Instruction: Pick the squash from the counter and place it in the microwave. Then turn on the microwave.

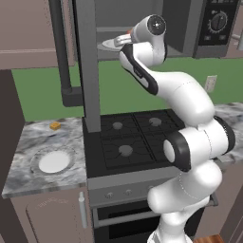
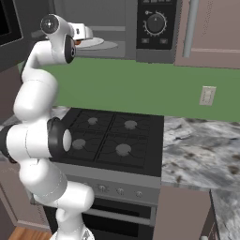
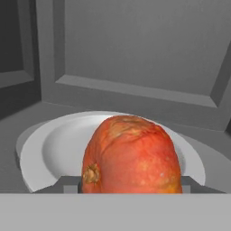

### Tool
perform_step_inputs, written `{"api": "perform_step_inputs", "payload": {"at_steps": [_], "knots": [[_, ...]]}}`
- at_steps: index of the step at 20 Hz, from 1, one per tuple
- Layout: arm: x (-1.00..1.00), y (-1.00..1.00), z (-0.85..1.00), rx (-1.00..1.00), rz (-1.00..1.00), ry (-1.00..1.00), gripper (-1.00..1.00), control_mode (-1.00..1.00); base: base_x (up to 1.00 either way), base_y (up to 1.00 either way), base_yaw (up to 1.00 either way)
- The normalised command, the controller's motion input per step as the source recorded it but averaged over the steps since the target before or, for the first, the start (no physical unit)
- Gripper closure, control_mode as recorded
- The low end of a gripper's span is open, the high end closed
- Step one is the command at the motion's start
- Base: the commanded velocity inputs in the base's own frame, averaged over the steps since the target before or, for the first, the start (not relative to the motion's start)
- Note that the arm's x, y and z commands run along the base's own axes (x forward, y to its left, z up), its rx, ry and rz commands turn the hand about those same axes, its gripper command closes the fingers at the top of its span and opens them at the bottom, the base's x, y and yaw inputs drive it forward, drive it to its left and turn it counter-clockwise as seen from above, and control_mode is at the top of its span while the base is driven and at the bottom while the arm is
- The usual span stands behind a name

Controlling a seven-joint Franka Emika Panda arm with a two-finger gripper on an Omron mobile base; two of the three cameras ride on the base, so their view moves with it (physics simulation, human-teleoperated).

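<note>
The squash (image 3: 131, 155) sat directly ahead of the hand camera, its rounded orange-red body rising between the finger bases and its brown stem scar turned toward the left of the hand view. Its underside was hidden, so contact with the white plate (image 3: 49, 153) beneath it could not be confirmed. The squash lay over the near half of that plate, inside the grey cavity of the microwave (image 2: 154, 28), with the back wall well behind it. The gripper (image 1: 124, 40) had reached into the open cavity above the stove (image 1: 137, 137); it appeared clamped on the squash, although the fingertips themselves were covered by the fruit. As a judgement, the coming move turned on the vertical relation alone: the squash was already over the plate, so release required little or no further descent. The control panel with its round dial (image 2: 155, 22) lay to the right of the cavity.
</note>
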Motion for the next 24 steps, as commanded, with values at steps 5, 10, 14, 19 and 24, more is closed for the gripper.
{"api": "perform_step_inputs", "payload": {"at_steps": [5,10,14,19,24], "knots": [[0.11,0.0,-0.03,0.0,0.0,0.0,1.0,-1.0,0.0,0.0,0.0],[0.13,0.02,-0.06,0.0,0.0,0.0,1.0,-1.0,0.0,0.0,0.0],[0.14,0.02,-0.05,0.0,0.0,0.0,1.0,-1.0,0.0,0.0,0.0],[0.14,0.01,0.0,0.0,0.0,0.0,1.0,-1.0,0.0,0.0,0.0],[0.1,0.01,0.0,0.0,0.0,0.0,-1.0,-1.0,0.0,0.0,0.0]]}}
